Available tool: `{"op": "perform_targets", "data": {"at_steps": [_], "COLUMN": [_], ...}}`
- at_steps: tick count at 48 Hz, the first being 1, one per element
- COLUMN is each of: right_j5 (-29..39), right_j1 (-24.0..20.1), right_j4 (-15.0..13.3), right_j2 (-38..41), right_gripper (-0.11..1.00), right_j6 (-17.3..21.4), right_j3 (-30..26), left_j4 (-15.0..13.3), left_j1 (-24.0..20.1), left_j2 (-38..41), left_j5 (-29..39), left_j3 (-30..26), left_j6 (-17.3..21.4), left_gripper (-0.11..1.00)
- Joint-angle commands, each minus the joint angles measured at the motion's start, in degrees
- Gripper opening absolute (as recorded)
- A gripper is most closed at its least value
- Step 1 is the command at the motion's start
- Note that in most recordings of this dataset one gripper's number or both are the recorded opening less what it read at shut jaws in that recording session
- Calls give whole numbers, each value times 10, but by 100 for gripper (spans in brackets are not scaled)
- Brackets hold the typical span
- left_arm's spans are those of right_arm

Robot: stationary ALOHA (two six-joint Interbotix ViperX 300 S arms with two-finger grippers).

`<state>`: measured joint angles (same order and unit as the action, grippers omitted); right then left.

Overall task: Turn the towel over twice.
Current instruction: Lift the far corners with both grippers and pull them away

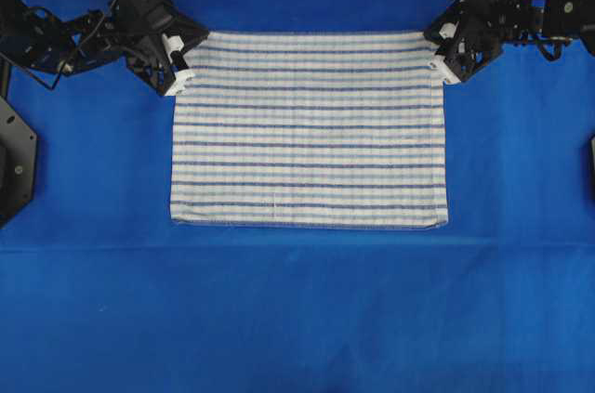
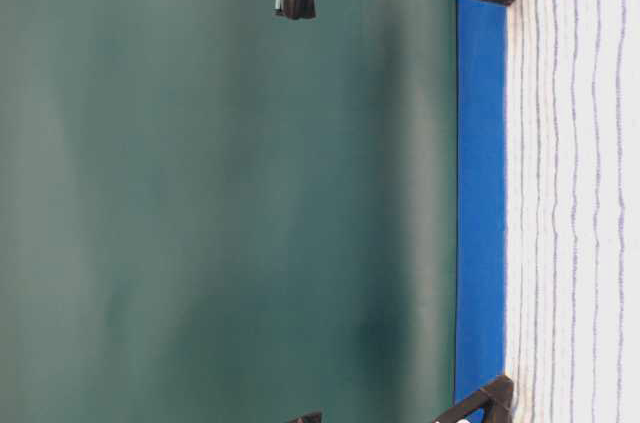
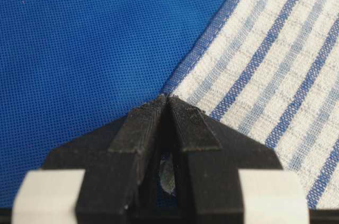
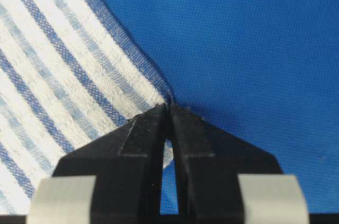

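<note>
The towel (image 1: pixel 309 128) is spread flat in the middle of the blue table cover (image 1: pixel 297 319), stripes running across. Its two far corners are being pinched. In the left wrist view, the left gripper (image 3: pixel 167 97) is pressed together right at the corner, with a bit of cloth seen between the black fingers (image 3: pixel 140 128). In the right wrist view, the right gripper (image 4: pixel 168 106) is pressed together on the other far corner, and the hem is pulled up into a little peak there.

So the first turn seems to be just starting: the corners are grabbed, but nothing is lifted yet (the towel lies flat everywhere else).

Next, both corners would probably need to be lifted together and carried over toward the near edge, so the towel is flipped. The two arms should be moved at the same speed, or the cloth may be twisted or pulled out of one claw.

Nothing else is seen on the table cover. A dark mount (image 1: pixel 14 161) sits at the left edge, well away from the towel. The grip on the left looks thin, so a slip could happen.
</note>
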<state>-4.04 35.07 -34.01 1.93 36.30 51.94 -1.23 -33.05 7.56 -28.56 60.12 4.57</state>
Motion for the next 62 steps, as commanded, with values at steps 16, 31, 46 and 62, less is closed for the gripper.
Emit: {"op": "perform_targets", "data": {"at_steps": [16, 31, 46, 62], "right_j5": [1, 97, 167, 171], "right_j1": [12, 35, 35, 15], "right_j4": [10, -3, -37, -42], "right_j2": [-53, -180, -322, -414], "right_gripper": [4, 4, 4, 4], "right_j6": [7, 2, 2, -1], "right_j3": [-6, -33, -64, -68], "left_j4": [-2, -2, -2, -2], "left_j1": [-4, -18, -38, -13], "left_j2": [-78, -210, -337, -431], "left_j5": [27, 82, 147, 201], "left_j3": [-4, -40, -94, -112], "left_j6": [16, 84, 85, 86], "left_gripper": [2, 2, 2, 2]}}
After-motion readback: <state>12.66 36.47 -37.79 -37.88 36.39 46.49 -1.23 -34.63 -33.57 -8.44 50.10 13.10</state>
